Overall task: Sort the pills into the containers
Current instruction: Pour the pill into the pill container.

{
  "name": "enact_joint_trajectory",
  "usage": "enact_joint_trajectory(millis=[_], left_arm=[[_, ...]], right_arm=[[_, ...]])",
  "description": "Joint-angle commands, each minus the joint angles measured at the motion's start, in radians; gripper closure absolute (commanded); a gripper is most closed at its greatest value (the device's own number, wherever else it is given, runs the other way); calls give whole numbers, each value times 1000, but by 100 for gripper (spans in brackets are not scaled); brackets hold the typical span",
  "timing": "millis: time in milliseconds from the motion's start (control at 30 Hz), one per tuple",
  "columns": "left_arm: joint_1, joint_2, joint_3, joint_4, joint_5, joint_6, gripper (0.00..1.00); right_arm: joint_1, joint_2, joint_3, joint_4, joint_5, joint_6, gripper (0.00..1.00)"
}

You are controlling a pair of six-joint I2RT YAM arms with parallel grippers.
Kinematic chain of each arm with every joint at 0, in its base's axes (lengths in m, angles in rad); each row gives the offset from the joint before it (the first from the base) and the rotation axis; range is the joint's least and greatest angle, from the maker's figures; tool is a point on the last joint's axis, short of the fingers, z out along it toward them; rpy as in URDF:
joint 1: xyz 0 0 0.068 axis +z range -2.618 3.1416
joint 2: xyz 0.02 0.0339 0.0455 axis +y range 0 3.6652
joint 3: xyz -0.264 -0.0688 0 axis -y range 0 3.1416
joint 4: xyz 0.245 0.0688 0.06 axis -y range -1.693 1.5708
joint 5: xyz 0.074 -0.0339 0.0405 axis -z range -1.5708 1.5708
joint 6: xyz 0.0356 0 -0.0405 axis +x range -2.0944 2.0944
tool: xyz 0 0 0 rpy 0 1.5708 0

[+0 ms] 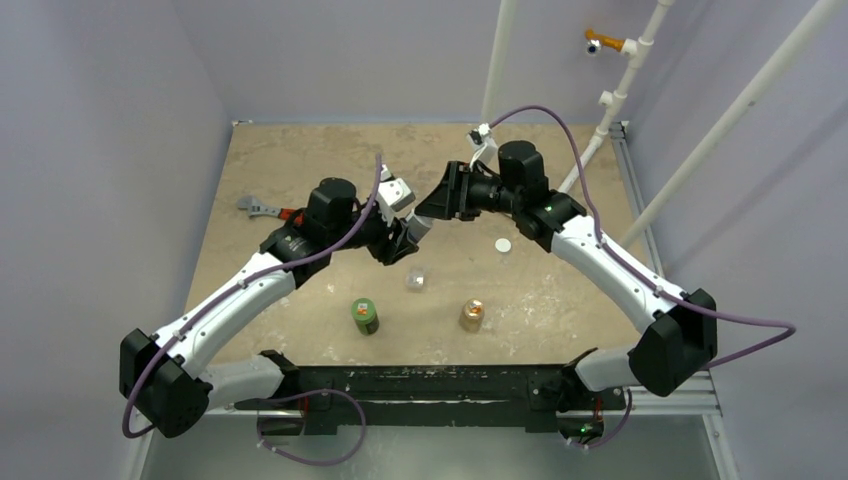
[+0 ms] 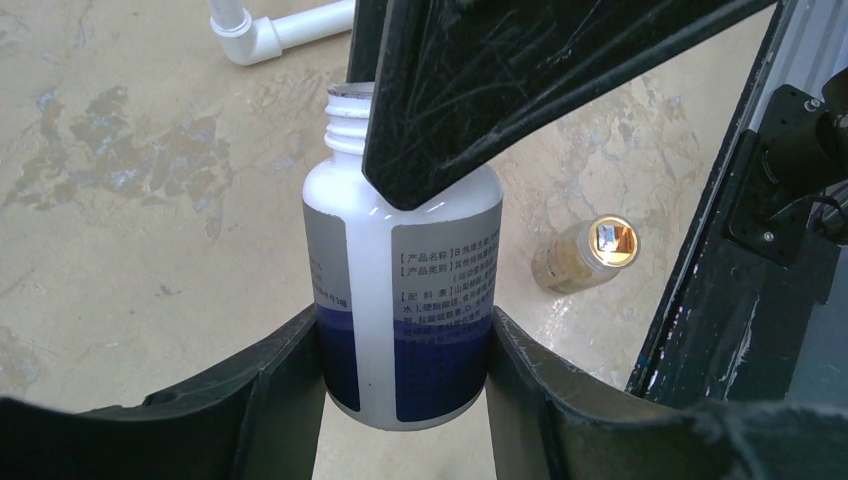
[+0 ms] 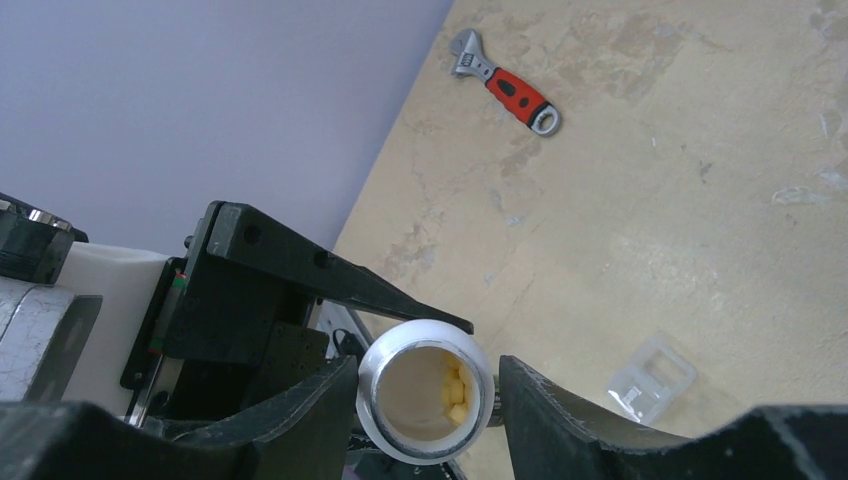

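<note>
**A:** Scuffed tan table [image 1: 300,160], lilac walls [image 1: 350,50], white pipes [image 1: 620,90] in the corner. Where are the pills [image 3: 455,392]?

**B:** Pale yellowish lumps, down inside the uncapped glossy white bottle [image 2: 400,240]. The left gripper [image 2: 400,335] clamps it. The right gripper [image 3: 425,375] straddles its threaded neck, pinching or not, can't tell. The boxy clear case [image 3: 652,377] lies on the table below, contents unreadable.

Three bottles [image 2: 400,290] [image 1: 364,316] [image 1: 472,316]; one clear case [image 1: 416,279]; one wrench [image 1: 262,209]; one loose cap [image 1: 503,244].
</note>
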Motion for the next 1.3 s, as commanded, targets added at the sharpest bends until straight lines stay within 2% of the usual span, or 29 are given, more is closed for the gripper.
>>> enact_joint_trajectory(millis=[0,167,267,500,533,833,1033,1267], left_arm=[[-5,-37,-7,72,8,26,100],[-5,-44,-13,86,0,26,100],[-5,-43,-16,89,-2,25,100],[-5,-47,-15,105,-19,4,100],[-5,-49,-14,104,-23,0,97],[-4,-92,-37,102,-40,-18,64],[-3,-131,-63,152,-40,-41,54],[3,-152,-77,212,-15,-97,51]], right_arm=[[8,-10,42,-8,-35,26,47],[9,-20,42,-28,-26,27,46],[8,-22,45,-30,-26,29,54],[8,-17,39,-11,-71,63,95],[7,-17,33,-1,-87,85,100],[-50,-26,1,60,-163,178,100],[-95,-41,-34,145,-233,271,100],[-125,-55,-64,214,-270,340,100]])
